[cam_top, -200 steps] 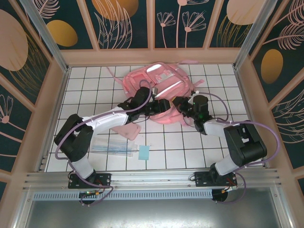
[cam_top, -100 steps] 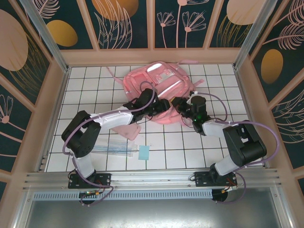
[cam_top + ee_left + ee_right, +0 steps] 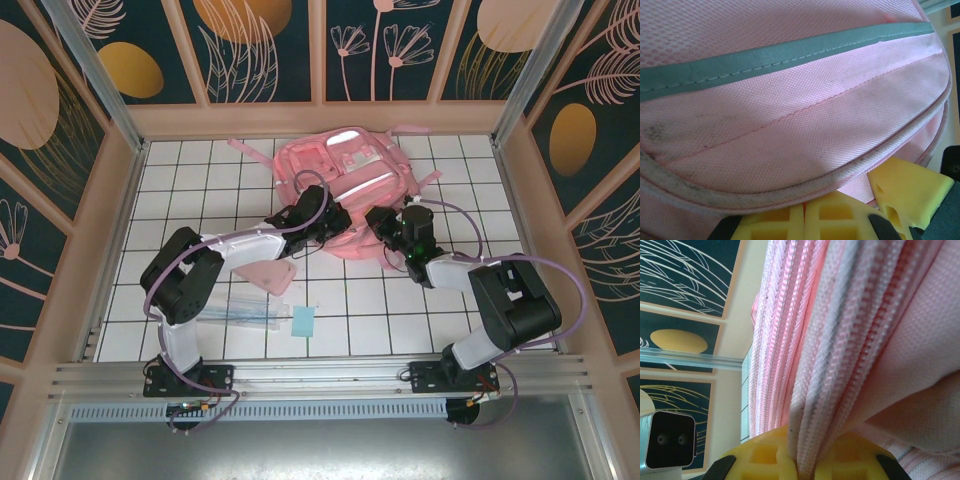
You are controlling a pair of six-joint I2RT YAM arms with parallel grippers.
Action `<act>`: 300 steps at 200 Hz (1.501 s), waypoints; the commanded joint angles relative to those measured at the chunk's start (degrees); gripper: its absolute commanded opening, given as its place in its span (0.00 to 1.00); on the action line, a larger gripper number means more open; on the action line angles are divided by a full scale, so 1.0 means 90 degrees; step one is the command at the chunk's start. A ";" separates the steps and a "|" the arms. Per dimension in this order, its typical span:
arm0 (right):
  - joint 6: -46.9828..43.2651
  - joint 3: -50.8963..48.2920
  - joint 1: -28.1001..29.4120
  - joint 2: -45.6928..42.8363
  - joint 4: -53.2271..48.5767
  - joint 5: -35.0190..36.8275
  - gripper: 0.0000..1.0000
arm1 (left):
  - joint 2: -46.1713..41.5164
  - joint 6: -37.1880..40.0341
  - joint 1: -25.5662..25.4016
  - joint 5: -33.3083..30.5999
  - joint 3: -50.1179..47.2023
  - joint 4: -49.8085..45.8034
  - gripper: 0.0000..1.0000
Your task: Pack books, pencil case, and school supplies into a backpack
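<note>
Pink cloth of the backpack (image 3: 345,180) is bunching along its near edge, where both grippers are working. The right gripper (image 3: 380,222) is clamping the zip band. The left gripper (image 3: 335,222) is sitting with jaws together at the piped rim, and I cannot tell whether it is pinching cloth. To open the mouth well, they should be pulling apart gently, one on each side of the zip. The pencil case (image 3: 268,272), packet (image 3: 240,308) and pad (image 3: 304,321) are lying just nearer than the backpack.
</note>
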 commanded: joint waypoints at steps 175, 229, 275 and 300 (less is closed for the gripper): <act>0.2078 -0.0167 -0.0472 -0.0631 0.0702 0.0121 0.00 | -0.1483 0.0475 0.0565 -0.0241 -0.1565 0.1728 0.29; 0.2039 0.0659 -0.0265 -0.0232 -0.0293 0.0090 0.00 | -0.1153 0.1755 -0.0368 0.0015 -0.0314 -0.0420 0.42; 0.2071 0.1008 -0.0038 -0.0343 -0.0745 0.0322 0.00 | -0.0396 0.2406 -0.0639 -0.0774 0.0610 -0.1763 0.53; 0.2112 0.1016 -0.0001 -0.0393 -0.0716 0.0302 0.00 | -0.0071 0.2508 -0.0642 -0.1069 0.1006 -0.2164 0.53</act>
